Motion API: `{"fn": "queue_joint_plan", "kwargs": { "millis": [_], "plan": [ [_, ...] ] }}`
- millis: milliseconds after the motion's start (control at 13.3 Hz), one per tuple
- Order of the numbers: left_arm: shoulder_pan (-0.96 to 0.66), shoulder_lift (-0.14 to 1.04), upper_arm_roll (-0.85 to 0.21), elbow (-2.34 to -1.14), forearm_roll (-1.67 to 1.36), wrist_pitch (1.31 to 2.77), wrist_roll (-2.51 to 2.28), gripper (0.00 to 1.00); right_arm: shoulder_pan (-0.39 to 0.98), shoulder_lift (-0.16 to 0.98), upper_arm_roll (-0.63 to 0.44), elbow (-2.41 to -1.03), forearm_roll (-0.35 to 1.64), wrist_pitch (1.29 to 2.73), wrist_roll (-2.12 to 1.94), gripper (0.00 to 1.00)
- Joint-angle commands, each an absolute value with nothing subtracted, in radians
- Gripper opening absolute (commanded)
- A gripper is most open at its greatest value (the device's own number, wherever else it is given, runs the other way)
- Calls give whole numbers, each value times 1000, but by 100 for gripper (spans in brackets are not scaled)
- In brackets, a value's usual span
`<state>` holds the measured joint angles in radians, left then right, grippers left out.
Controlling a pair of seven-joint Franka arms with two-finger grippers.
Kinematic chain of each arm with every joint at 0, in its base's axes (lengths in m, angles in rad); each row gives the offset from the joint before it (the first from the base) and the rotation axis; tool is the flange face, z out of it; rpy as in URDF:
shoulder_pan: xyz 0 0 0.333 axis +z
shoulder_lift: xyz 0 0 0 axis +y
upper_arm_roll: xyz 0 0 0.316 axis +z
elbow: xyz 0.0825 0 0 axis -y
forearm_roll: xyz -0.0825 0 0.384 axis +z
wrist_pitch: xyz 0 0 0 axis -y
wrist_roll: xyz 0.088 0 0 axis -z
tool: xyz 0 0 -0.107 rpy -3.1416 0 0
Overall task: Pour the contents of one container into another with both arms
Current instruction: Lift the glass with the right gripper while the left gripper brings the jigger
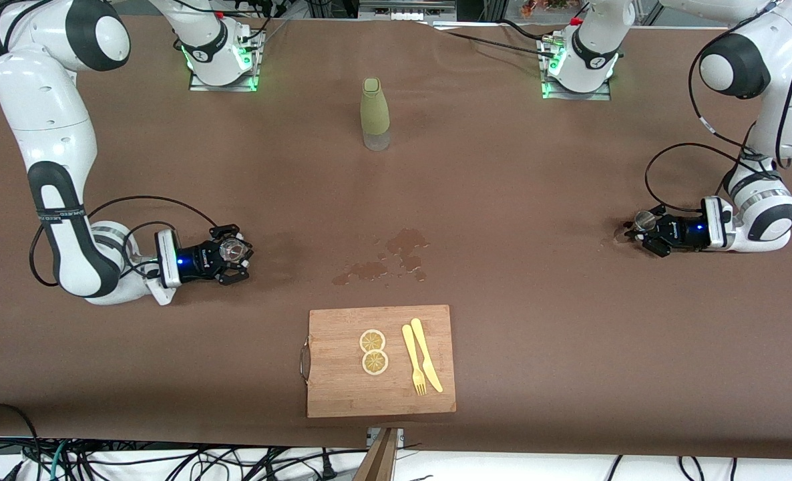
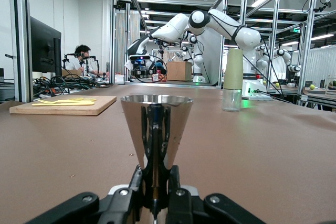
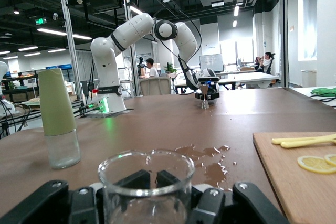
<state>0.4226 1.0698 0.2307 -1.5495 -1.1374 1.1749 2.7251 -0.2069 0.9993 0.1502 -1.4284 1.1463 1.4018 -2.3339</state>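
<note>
A clear glass beaker is held upright above the brown table toward the right arm's end, and my right gripper lies low and level, shut on it. The right wrist view shows the beaker empty between the fingers of the right gripper. Toward the left arm's end, my left gripper is shut on a metal cone-shaped jigger. In the left wrist view the jigger stands upright, with the left gripper pinching its narrow waist.
A green-sleeved bottle stands mid-table near the bases. Wet spill patches darken the table's middle. Nearer the camera lies a wooden cutting board with two lemon slices, a yellow fork and a knife.
</note>
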Motion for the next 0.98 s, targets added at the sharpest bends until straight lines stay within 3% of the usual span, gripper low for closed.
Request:
{"fn": "queue_joint_plan", "kwargs": {
  "millis": [0,375,901],
  "plan": [
    [408,1080,233,-1539,-1132,1178,2804,0,-207,942,182,-1420,1147,1388,-2231,0],
    [293,1071,212,-1514,-1230,1221,2688,0,-97,801,181,-1417,1134,1520,-2059,0],
    [149,1035,-46,-1494,-1278,1497,2416,0,20,776,238,-1375,1144,1813,-1817,0]
  ]
}}
